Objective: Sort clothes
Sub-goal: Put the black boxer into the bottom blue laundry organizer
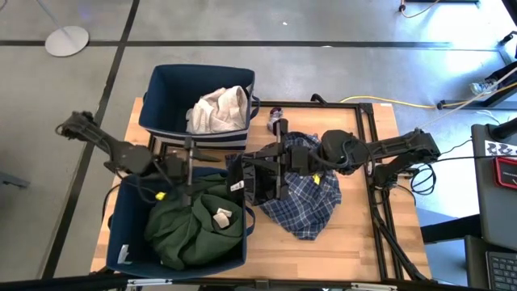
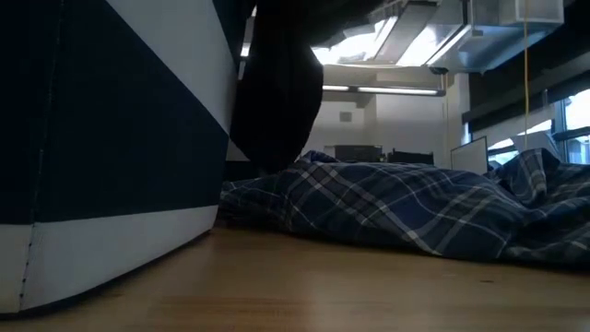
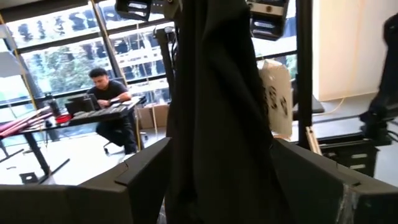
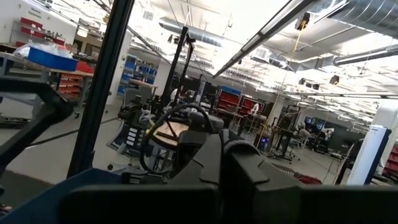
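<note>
A dark grey garment (image 3: 217,112) hangs from my right gripper (image 1: 252,174), which is shut on it above the middle of the table. My left gripper (image 3: 221,146) reaches level from the left and is open, one finger on each side of the hanging cloth. Below them a blue plaid garment (image 1: 311,202) lies spread on the table. A dark green garment (image 1: 190,226) fills the near navy bin (image 1: 121,218). A white garment (image 1: 218,109) lies in the far navy bin (image 1: 161,89). A small grey-purple sock (image 1: 277,124) lies beside that bin. My right gripper holds the dark grey garment by its upper end (image 3: 211,15), where the cloth is bunched; the gripper's body hides the fingers' meeting place. The garment hangs slack below it (image 2: 277,92), down near the plaid garment's edge. My left gripper: I cannot tell whether its open fingers (image 3: 146,171) touch the cloth.
The two navy bins take up the table's left half. The black frame rail (image 1: 367,145) runs along the right side. Bare wood (image 1: 355,242) shows near the front right. A person sits at a desk in the room beyond (image 3: 109,93).
</note>
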You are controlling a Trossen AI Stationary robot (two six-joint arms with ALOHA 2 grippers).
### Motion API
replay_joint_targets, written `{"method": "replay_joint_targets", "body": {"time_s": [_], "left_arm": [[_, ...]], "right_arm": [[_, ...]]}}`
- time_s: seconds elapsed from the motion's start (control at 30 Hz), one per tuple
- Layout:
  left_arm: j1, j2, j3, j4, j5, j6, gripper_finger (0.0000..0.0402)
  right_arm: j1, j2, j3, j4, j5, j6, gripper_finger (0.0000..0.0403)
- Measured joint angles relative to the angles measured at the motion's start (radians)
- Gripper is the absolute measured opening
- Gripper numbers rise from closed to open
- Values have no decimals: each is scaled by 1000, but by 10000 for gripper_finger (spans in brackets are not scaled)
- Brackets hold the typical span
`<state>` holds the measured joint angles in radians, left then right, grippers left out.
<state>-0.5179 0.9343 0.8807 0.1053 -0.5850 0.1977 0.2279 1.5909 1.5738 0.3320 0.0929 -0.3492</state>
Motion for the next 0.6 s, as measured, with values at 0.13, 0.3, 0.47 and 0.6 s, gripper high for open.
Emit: {"method": "replay_joint_targets", "body": {"time_s": [0.13, 0.3, 0.47, 0.6], "left_arm": [[53, 77, 62, 2, 7, -4, 265], [103, 154, 112, 4, 159, -43, 265], [119, 203, 138, 13, 253, -42, 265], [114, 209, 142, 3, 261, -38, 265]], "right_arm": [[0, 11, 0, 0, 0, 0, 12], [0, 19, 0, -18, 0, 0, 12], [0, 18, 0, -46, 0, 1, 12], [1, 18, 0, -61, 0, 1, 12]]}}
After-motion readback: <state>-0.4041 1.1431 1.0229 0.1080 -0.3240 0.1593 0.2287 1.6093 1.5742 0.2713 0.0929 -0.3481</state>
